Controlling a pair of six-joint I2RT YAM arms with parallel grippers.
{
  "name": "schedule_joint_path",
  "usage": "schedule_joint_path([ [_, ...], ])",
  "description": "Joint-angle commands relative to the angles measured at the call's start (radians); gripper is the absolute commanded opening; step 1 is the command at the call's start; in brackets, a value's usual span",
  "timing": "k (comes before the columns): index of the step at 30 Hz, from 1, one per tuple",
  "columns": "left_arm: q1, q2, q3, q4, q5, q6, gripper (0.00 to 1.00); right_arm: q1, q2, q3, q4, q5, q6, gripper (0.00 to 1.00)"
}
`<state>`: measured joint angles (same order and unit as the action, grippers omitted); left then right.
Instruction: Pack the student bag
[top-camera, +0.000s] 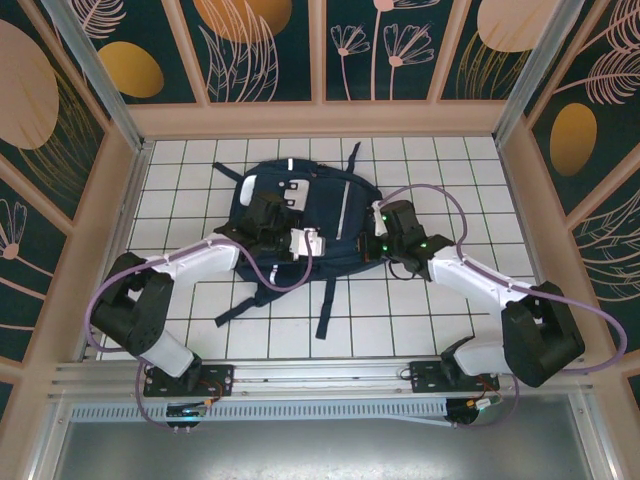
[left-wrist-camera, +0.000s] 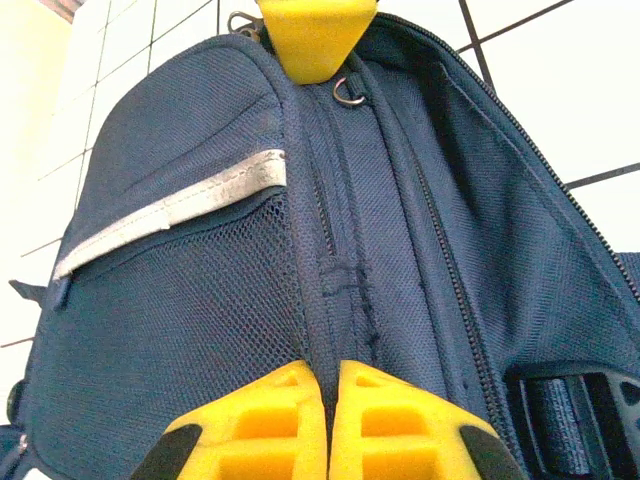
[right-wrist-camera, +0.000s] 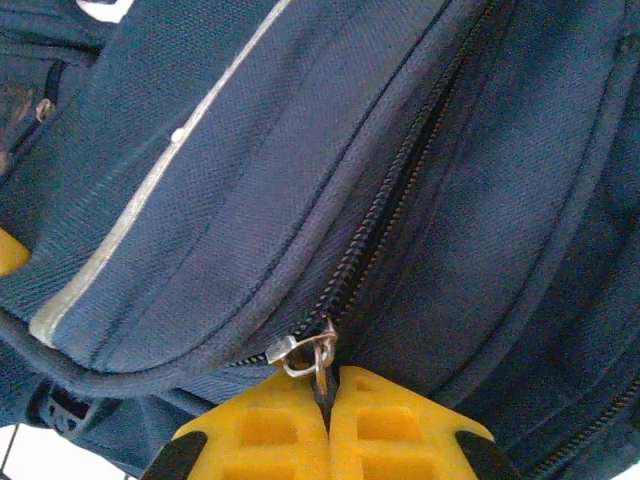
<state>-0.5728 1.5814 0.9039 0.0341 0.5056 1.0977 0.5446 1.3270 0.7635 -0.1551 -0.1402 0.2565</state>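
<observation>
Student bag (top-camera: 300, 215) is laid flat mid-desk (top-camera: 400, 310), straps toward the arm bases. R tool (right-wrist-camera: 328, 392) is closed on the metal zip pull (right-wrist-camera: 305, 350) at the near end of the zip. L tool (left-wrist-camera: 328, 378) is closed too, w/ the seam (left-wrist-camera: 335, 280) beside the mesh pocket (left-wrist-camera: 180, 300) apparently nipped btwn its pads. Step in hand is judged to be zipping the bag shut. The pull should be drawn along the zip line, not up & away, so the ring isn't lost. Fabric should be held taut by the L tool, against the pull direction, else teeth may be bunched & jammed.
</observation>
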Motion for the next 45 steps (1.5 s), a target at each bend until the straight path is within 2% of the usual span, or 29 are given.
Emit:
schedule_joint_path([
  [1, 0.066, -0.035, -0.025, -0.029, 0.017, 0.068, 0.0, -0.054, 0.003, -0.018, -0.054, 0.079, -0.072, 0.0],
  [3, 0.127, -0.019, -0.021, 0.078, 0.059, -0.015, 0.0, 0.005, -0.018, -0.038, -0.026, 0.014, -0.086, 0.0],
  [6, 0.207, 0.035, 0.016, 0.17, 0.095, -0.09, 0.01, 0.151, -0.023, -0.039, 0.02, -0.005, -0.071, 0.0],
  [8, 0.248, 0.067, 0.023, 0.294, 0.064, -0.196, 0.15, 0.238, 0.013, -0.008, 0.057, -0.019, -0.029, 0.0],
  [9, 0.264, 0.079, 0.033, 0.335, 0.065, -0.265, 0.3, 0.268, 0.031, 0.011, 0.074, -0.018, -0.015, 0.0],
  [10, 0.285, 0.088, 0.059, 0.328, 0.125, -0.335, 0.46, 0.295, 0.06, 0.033, 0.094, -0.018, -0.002, 0.0],
  [12, 0.31, 0.091, 0.128, 0.208, 0.292, -0.353, 0.54, 0.327, 0.11, 0.077, 0.129, -0.012, 0.014, 0.0],
  [15, 0.311, 0.051, 0.12, 0.089, 0.394, -0.374, 0.57, 0.332, 0.17, 0.124, 0.176, -0.02, 0.021, 0.0],
  [17, 0.309, -0.006, 0.032, 0.17, 0.365, -0.587, 0.58, 0.331, 0.2, 0.147, 0.202, -0.033, 0.015, 0.0],
  [19, 0.307, -0.064, -0.038, 0.284, 0.207, -0.957, 0.58, 0.333, 0.223, 0.167, 0.214, -0.054, 0.009, 0.0],
  [20, 0.309, -0.093, -0.046, 0.259, 0.114, -1.124, 0.57, 0.333, 0.236, 0.177, 0.217, -0.064, 0.009, 0.0],
  [21, 0.309, -0.111, -0.042, 0.19, 0.049, -1.23, 0.56, 0.333, 0.246, 0.18, 0.226, -0.073, 0.011, 0.0],
  [23, 0.308, -0.125, -0.001, 0.002, -0.001, -1.43, 0.55, 0.334, 0.263, 0.181, 0.248, -0.092, 0.016, 0.0],
  [25, 0.307, -0.113, 0.019, -0.117, 0.008, -1.612, 0.55, 0.334, 0.278, 0.182, 0.268, -0.108, 0.018, 0.0],
  [27, 0.307, -0.099, -0.003, -0.153, 0.046, -1.783, 0.55, 0.334, 0.299, 0.194, 0.274, -0.119, 0.021, 0.0],
  [29, 0.305, -0.086, -0.029, -0.167, 0.049, -1.924, 0.55, 0.34, 0.316, 0.21, 0.273, -0.131, 0.02, 0.0],
  [31, 0.301, -0.075, -0.048, -0.127, 0.092, -2.008, 0.56, 0.346, 0.328, 0.225, 0.269, -0.136, 0.014, 0.0],
  [34, 0.275, -0.038, -0.004, -0.143, 0.095, -2.036, 0.57, 0.354, 0.342, 0.246, 0.257, -0.136, 0.004, 0.0],
  [38, 0.204, 0.05, 0.107, -0.274, 0.017, -1.989, 0.57, 0.365, 0.354, 0.262, 0.258, -0.13, 0.005, 0.0],
  [41, 0.198, 0.098, 0.103, -0.273, 0.011, -1.997, 0.51, 0.373, 0.365, 0.281, 0.247, -0.111, 0.004, 0.0],
  [43, 0.199, 0.121, 0.116, -0.286, -0.015, -1.998, 0.17, 0.381, 0.367, 0.292, 0.222, -0.085, -0.005, 0.0],
  [44, 0.2, 0.126, 0.138, -0.314, -0.033, -1.974, 0.06, 0.384, 0.367, 0.296, 0.208, -0.07, -0.01, 0.0],
  [45, 0.2, 0.154, 0.18, -0.368, -0.06, -1.93, 0.0, 0.386, 0.362, 0.295, 0.181, -0.046, -0.025, 0.0],
])
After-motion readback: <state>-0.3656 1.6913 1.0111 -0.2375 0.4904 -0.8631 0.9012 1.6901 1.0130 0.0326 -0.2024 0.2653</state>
